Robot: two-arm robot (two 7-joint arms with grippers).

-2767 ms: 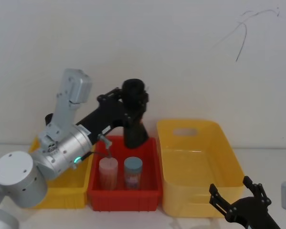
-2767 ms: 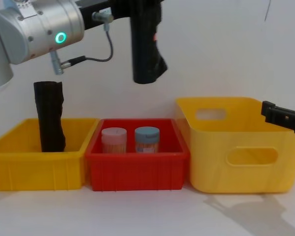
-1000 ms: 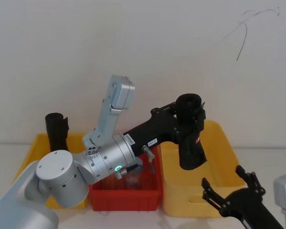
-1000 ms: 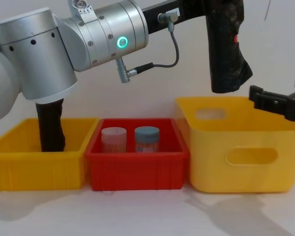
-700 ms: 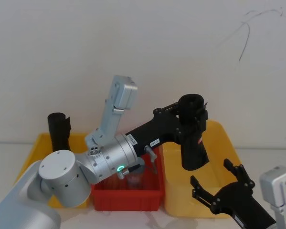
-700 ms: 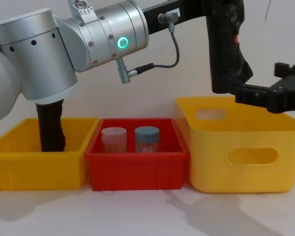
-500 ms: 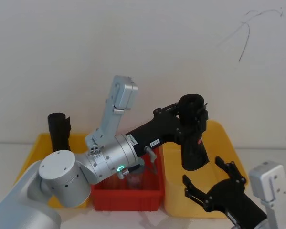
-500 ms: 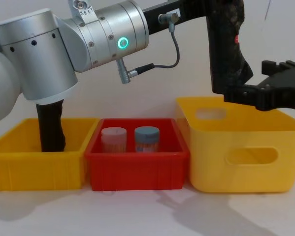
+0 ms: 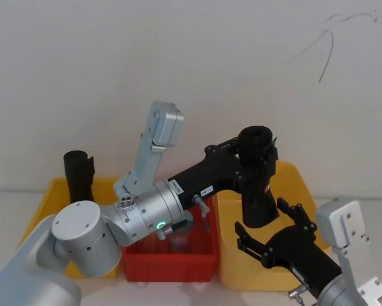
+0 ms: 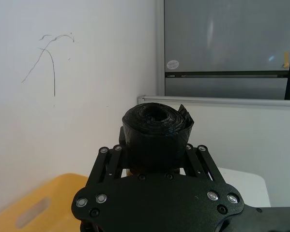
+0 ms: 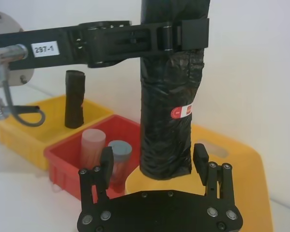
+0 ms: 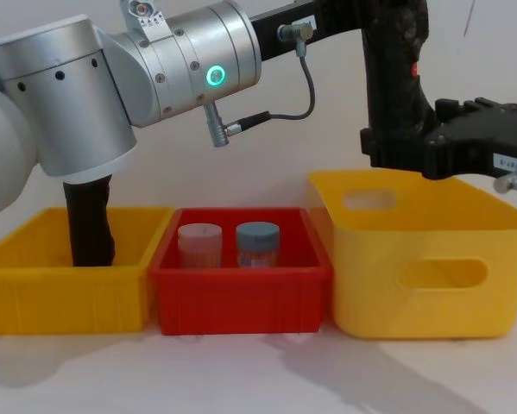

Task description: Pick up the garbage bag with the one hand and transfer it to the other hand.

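The left claw (image 9: 257,164), on the arm with the green ring, is clamped on the garbage bag (image 9: 258,197) near its top. It holds the bag upright in the air above the big yellow bin (image 12: 431,285). The right claw (image 11: 153,158) is spread wide around the bag's lower end, one finger on each side, with a clear gap on one side. Beside the bin sits a red tray (image 12: 241,302) holding a pink jar (image 12: 199,246) and a blue-lidded jar (image 12: 257,244). Another black roll (image 12: 90,220) stands in the far yellow tray (image 12: 34,293).

2 rolled black garbage bags (image 12: 396,86) (image 12: 90,224), 2 yellow bins (image 12: 370,293) (image 12: 59,297), 1 red bin (image 12: 241,297), 2 capped jars (image 12: 199,246) (image 12: 257,244), 2 black grippers (image 9: 254,164) (image 11: 153,155)
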